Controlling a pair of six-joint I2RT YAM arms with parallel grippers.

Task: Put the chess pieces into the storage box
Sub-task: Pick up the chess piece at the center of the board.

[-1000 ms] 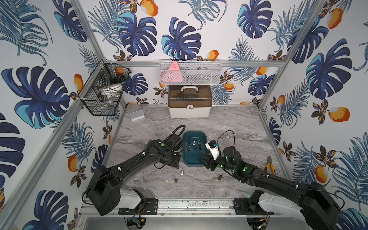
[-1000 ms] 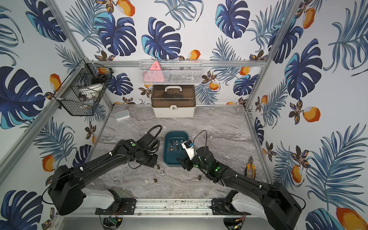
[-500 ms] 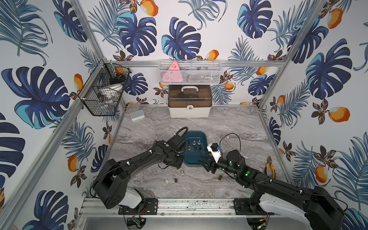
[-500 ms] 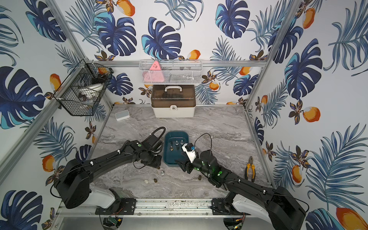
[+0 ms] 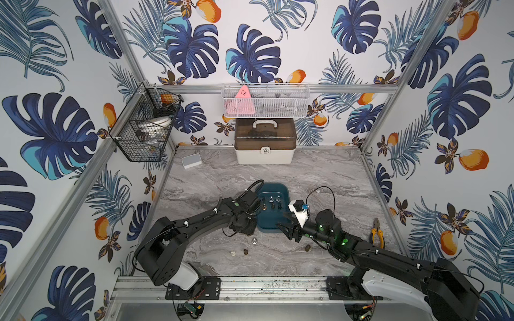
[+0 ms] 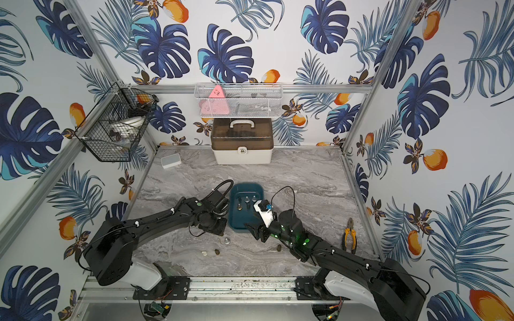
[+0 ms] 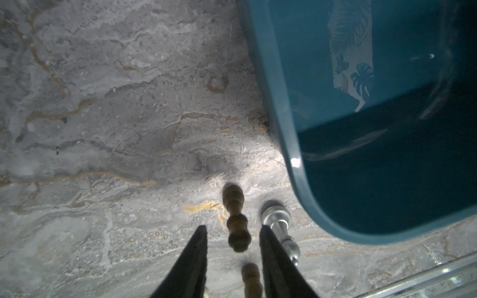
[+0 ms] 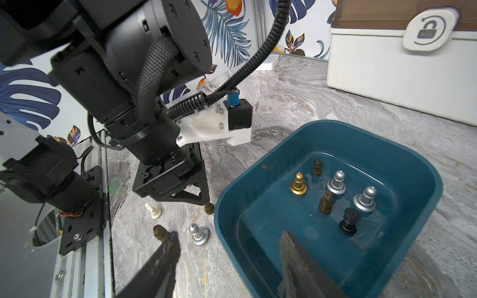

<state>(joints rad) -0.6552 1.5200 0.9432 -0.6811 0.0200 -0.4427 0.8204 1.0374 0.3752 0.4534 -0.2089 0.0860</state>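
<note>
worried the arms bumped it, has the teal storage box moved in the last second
No. The storage box lies at the same spot before the white case.

left claw [image 7: 233, 229] and right claw [image 8: 229, 235] both parted.

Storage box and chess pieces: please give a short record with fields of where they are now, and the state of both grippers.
storage box: teal tray, no lid, on the table
pieces in box: six, all upright
pieces on table: five in view, outside the box
left gripper: open, jaws astride a brown piece on the table
right gripper: open, empty, over the box's near rim
</note>
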